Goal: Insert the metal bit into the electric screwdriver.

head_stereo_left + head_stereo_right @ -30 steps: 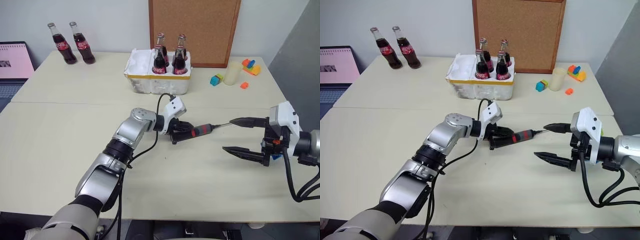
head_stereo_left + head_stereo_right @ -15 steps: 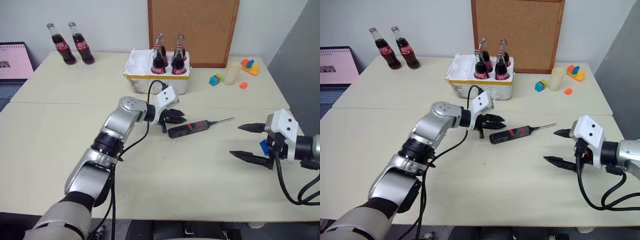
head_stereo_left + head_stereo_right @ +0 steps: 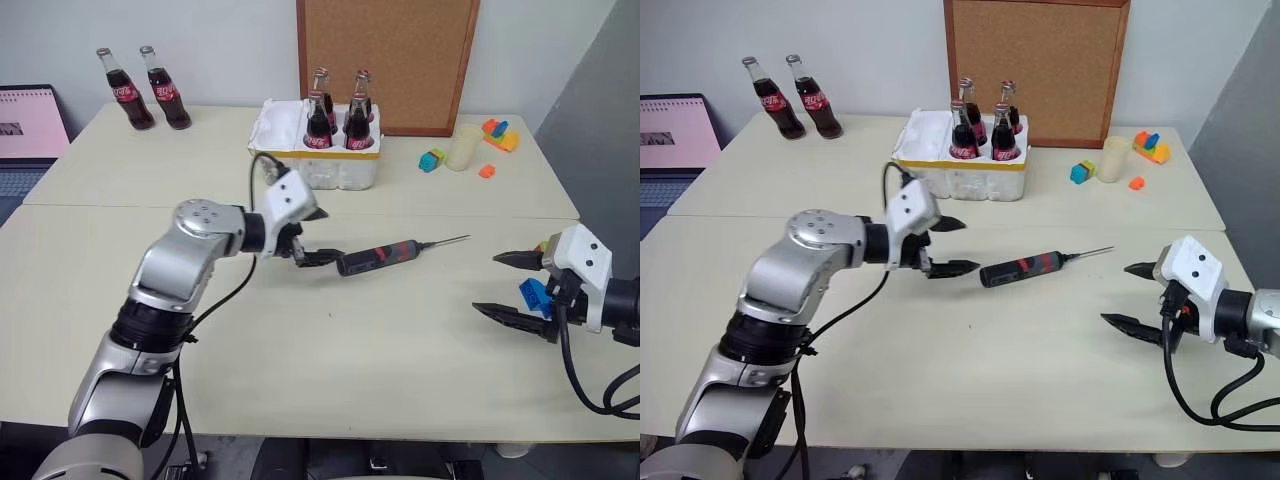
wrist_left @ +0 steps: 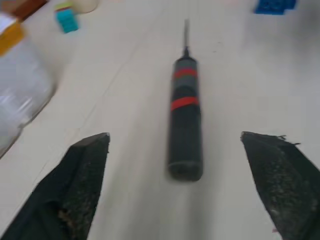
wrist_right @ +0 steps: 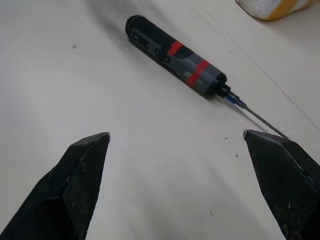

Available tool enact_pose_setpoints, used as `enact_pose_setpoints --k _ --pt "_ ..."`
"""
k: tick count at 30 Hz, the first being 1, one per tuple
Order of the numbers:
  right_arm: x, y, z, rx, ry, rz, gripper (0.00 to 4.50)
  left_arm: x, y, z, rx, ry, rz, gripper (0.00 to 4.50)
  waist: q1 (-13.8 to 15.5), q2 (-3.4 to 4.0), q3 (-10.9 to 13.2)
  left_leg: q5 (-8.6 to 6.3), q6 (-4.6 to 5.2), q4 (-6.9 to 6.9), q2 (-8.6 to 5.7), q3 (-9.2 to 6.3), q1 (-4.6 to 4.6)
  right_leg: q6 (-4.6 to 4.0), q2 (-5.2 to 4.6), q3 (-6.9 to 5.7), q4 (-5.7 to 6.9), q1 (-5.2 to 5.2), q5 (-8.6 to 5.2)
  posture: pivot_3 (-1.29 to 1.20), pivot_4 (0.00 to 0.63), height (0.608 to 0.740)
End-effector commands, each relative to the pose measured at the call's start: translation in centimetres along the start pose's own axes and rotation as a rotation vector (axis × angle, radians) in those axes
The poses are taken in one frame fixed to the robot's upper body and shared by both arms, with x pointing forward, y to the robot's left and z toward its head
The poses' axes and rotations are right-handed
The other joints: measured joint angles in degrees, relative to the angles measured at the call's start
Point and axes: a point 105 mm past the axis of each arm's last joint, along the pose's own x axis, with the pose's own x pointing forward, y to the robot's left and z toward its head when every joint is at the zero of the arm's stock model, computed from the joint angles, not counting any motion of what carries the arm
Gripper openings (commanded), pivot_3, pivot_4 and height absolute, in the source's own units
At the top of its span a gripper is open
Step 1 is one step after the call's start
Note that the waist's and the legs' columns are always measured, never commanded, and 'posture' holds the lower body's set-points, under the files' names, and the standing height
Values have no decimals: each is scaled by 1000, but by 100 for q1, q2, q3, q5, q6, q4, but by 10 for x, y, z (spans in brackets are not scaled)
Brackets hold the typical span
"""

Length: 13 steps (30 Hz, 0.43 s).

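The electric screwdriver [image 3: 378, 257], black with red bands, lies flat on the table between my two grippers. The thin metal bit [image 3: 445, 241] sticks straight out of its tip, pointing right. My left gripper [image 3: 322, 236] is open just off the tool's butt end and is not touching it. In the left wrist view the screwdriver [image 4: 185, 115] lies ahead between the spread fingers [image 4: 85, 185]. My right gripper [image 3: 487, 284] is open and empty, well to the right of the bit's end. The right wrist view shows the screwdriver [image 5: 175, 55] and the bit [image 5: 260, 120].
A white foam box [image 3: 315, 165] holding cola bottles stands behind the tool, with a cork board [image 3: 385, 60] beyond it. Two more bottles [image 3: 145, 88] and a laptop [image 3: 30, 125] are at the far left. A cup [image 3: 463, 147] and toy blocks [image 3: 500, 133] are at the far right. A blue block [image 3: 533, 296] lies by my right gripper.
My left gripper opened, let go of the screwdriver and drew back to the left. The tool now lies on the table. My right gripper moved off to the right.
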Motion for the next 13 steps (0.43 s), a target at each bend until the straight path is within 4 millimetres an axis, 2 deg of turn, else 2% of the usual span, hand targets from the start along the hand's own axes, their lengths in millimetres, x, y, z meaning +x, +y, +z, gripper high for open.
enact_pose_setpoints --k 1,3,5,6,9,13 --pt "-15 -9 8 -14 -45 -73 4500 -43 30 -4 29 -1 206 4435 -10 0 0 0 0 -1 4 -1 2 0 0 -1 0 0 0 0 150 740" --pt "-21 -10 8 0 -56 -87 4500 -63 31 -13 76 9 256 4435 -8 1 0 0 0 -9 7 -3 5 -5 1 -3 -1 -1 -3 0 150 740" --pt "-29 -14 7 3 -55 -108 4500 -91 23 -32 10 50 256 4435 -14 1 0 0 -1 -10 11 -1 7 -9 -1 -1 -1 -1 -5 0 150 740" --pt "-32 -14 7 2 -53 -112 4500 -99 18 -37 -3 63 242 4435 -14 1 0 -1 -1 -12 17 0 7 -9 -3 5 -1 -2 -5 0 150 740" --pt "-35 -16 8 -1 -52 -115 4500 -111 14 -45 -31 93 242 4435 27 -2 2 -1 -1 -11 24 -1 8 -10 -21 -4 -1 2 -6 0 150 740" --pt "-35 -17 7 -3 -32 -102 4500 -122 9 -41 -89 41 221 4435 86 -2 2 -1 0 -4 0 -1 12 -7 -45 -11 -2 14 -4 0 150 740"
